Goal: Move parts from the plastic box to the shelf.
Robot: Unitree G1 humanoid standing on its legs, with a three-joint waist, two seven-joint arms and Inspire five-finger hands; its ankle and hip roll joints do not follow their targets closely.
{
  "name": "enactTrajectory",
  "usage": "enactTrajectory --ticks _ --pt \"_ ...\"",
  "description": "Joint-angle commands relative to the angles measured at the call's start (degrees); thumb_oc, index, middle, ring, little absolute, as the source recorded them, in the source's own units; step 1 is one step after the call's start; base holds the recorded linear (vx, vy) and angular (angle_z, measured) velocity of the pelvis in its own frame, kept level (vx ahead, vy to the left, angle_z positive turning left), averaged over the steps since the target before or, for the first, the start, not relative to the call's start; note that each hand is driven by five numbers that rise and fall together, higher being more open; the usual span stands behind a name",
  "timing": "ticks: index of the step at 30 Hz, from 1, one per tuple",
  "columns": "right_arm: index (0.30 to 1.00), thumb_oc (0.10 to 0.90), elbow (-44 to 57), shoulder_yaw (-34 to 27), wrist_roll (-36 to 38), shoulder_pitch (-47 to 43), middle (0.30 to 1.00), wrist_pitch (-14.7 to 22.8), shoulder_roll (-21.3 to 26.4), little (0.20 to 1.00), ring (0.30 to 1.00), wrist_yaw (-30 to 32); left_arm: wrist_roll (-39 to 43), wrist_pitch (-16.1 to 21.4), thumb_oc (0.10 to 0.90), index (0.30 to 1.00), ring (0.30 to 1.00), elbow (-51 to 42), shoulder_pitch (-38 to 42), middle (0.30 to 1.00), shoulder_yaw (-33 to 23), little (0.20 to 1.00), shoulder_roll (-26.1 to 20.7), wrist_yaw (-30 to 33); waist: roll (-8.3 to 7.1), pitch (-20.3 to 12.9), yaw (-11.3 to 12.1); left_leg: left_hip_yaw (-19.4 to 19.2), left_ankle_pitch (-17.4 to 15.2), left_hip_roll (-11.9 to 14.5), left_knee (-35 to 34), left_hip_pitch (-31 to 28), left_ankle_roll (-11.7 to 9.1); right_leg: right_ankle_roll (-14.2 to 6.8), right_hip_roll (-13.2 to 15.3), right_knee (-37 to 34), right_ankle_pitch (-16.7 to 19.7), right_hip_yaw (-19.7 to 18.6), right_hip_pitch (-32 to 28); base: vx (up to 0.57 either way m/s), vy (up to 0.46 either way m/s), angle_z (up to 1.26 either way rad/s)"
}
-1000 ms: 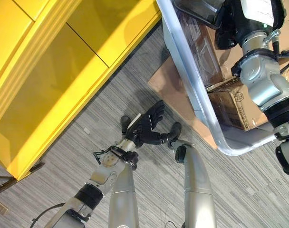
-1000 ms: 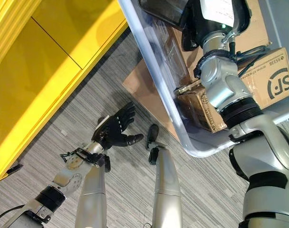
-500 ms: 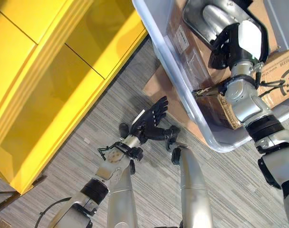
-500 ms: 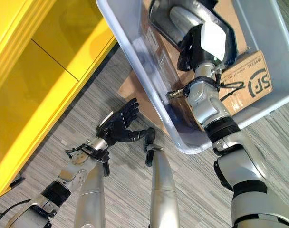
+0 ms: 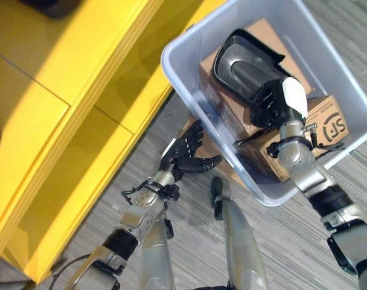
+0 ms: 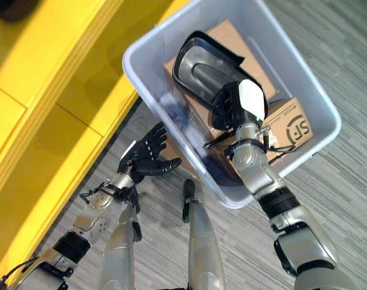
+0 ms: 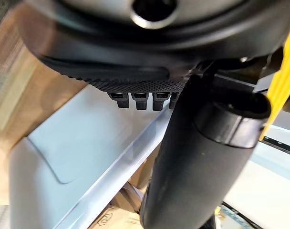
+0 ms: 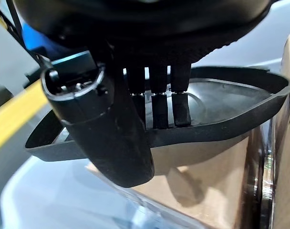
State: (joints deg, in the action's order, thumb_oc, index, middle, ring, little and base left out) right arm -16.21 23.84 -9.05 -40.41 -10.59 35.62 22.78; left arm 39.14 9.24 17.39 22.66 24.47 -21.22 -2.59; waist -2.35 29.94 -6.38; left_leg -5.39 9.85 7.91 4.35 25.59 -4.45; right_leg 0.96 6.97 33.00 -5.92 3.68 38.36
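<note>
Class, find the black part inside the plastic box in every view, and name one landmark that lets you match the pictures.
Left eye view: black part, upper centre, held above cardboard boxes.
Right eye view: upper centre.
Left wrist view: I cannot make it out; the box wall shows.
Right wrist view: across the middle, right robot hand holding it.
Shared landmark: the plastic box.

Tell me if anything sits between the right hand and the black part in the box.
Nothing visible does. The right hand already has its fingers inside the black part and its thumb over the rim, above the cardboard boxes.
</note>
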Motion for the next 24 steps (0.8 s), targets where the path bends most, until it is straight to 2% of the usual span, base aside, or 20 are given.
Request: enactTrajectory --ticks 1,3,6,8,12,20,23,24 --pt "0.300 0.400 7.3 -7.1 -3.8 0.4 0.300 4.3 5.5 0.300 0.300 -0.5 -0.9 4.5 0.900 1.000 1.000 -10.1 0.7 1.000 -2.6 1.000 3.7 -0.4 3.02 -0.2 -3.3 -0.2 -9.6 6.3 6.1 -5.1 -0.5 -1.2 -1.8 -7.2 -2.1 -3.6 -7.1 -0.01 0.131 -0.12" --pt "0.300 0.400 9.3 -8.0 -3.5 3.2 0.300 5.0 5.8 0.300 0.300 -2.1 -0.4 3.9 0.900 1.000 1.000 -12.0 -0.9 1.000 -4.0 1.000 2.7 -1.0 3.12 -0.4 -3.4 -0.5 -9.8 6.2 5.7 -6.9 -0.4 -1.3 -1.8 -8.4 -2.0 -3.8 -9.3 0.01 0.084 -0.05" --pt "0.300 0.400 14.1 -12.5 -3.8 9.9 0.300 5.8 9.2 0.300 0.300 -4.4 4.3 3.1 0.900 1.000 1.000 -22.5 -11.7 1.000 -8.7 1.000 -4.6 -8.3 4.84 -1.3 -1.6 -0.4 -9.5 5.2 4.6 -8.8 -0.6 -1.5 -0.6 -11.6 -1.2 -2.7 -12.7 -0.01 0.068 -0.05" --pt "0.300 0.400 15.1 -14.2 -3.7 12.0 0.300 6.1 10.1 0.300 0.300 -5.7 6.3 2.3 0.900 1.000 1.000 -26.0 -15.6 1.000 -10.6 1.000 -6.5 -10.8 5.45 -1.8 -0.7 -0.3 -9.4 4.8 4.0 -9.6 -0.5 -1.7 -0.3 -12.8 -1.0 -2.2 -14.4 0.01 0.067 0.04" --pt "0.300 0.400 18.1 -18.1 -2.7 17.0 0.300 8.3 11.8 0.300 0.300 -13.4 9.2 0.7 0.900 1.000 1.000 -31.8 -24.6 1.000 -16.8 1.000 -9.5 -18.4 6.46 -3.9 1.5 -0.4 -8.9 3.6 1.6 -13.3 -0.1 -2.4 0.8 -17.8 0.1 -0.2 -20.6 0.02 0.078 0.09" --pt "0.300 0.400 22.6 -22.6 3.1 24.6 0.300 6.9 14.5 0.300 0.300 -26.8 5.3 -0.6 0.900 1.000 1.000 -32.3 -31.1 1.000 -21.5 1.000 -10.5 -19.0 5.33 -9.6 2.7 -0.8 -8.8 2.0 -1.5 -18.5 0.3 -3.8 1.1 -24.3 2.5 1.4 -28.7 0.05 0.061 0.06" --pt "0.300 0.400 24.1 -25.3 5.3 28.7 0.300 2.7 16.8 0.300 0.300 -32.7 0.1 0.5 0.900 1.000 1.000 -32.2 -33.6 1.000 -24.6 1.000 -12.5 -18.2 4.43 -13.1 3.1 -1.1 -9.1 1.2 -2.9 -21.1 0.7 -4.9 1.4 -27.6 4.4 1.6 -31.8 0.10 0.092 0.04" --pt "0.300 0.400 24.1 -25.4 5.5 29.0 0.300 2.6 16.8 0.300 0.300 -33.1 -0.5 0.7 0.900 1.000 1.000 -32.2 -33.8 1.000 -24.9 1.000 -12.6 -18.3 4.37 -13.3 3.1 -1.2 -9.1 1.2 -3.1 -21.4 0.8 -5.0 1.4 -27.8 4.5 1.6 -32.1 0.09 0.067 0.03"
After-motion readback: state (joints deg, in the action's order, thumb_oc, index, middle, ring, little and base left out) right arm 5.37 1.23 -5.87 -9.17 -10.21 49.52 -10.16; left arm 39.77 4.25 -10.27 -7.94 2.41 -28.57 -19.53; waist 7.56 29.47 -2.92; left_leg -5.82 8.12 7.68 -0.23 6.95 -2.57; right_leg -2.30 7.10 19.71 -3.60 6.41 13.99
